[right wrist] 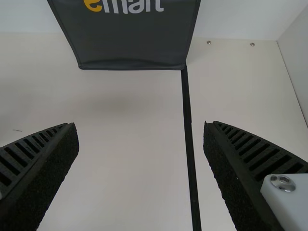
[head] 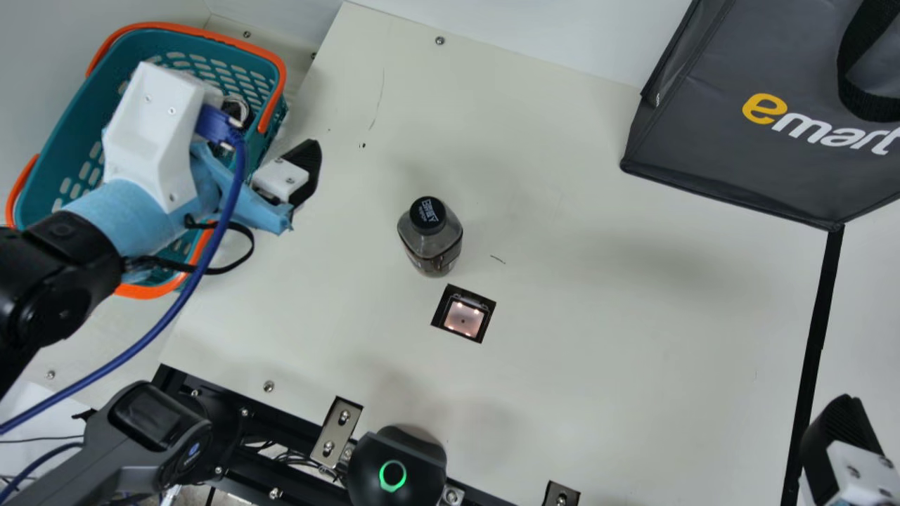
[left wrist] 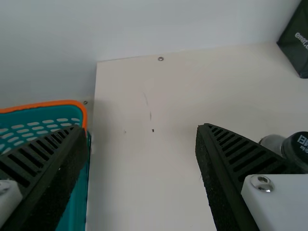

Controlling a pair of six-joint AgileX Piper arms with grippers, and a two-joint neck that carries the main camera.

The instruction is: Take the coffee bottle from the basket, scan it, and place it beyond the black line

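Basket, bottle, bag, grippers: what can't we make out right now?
- Basket contents: main view, largely hidden by left arm.
- Any barcode on the bottle: main view, too small or facing away.
- Bottle body: left wrist view, partly behind left gripper.
- Bag top: main view, cut by edges.
- Right gripper: main view, cut by right edge.

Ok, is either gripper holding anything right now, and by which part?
Nothing is held: the left gripper and right gripper are both open, and the coffee bottle stands on the table.
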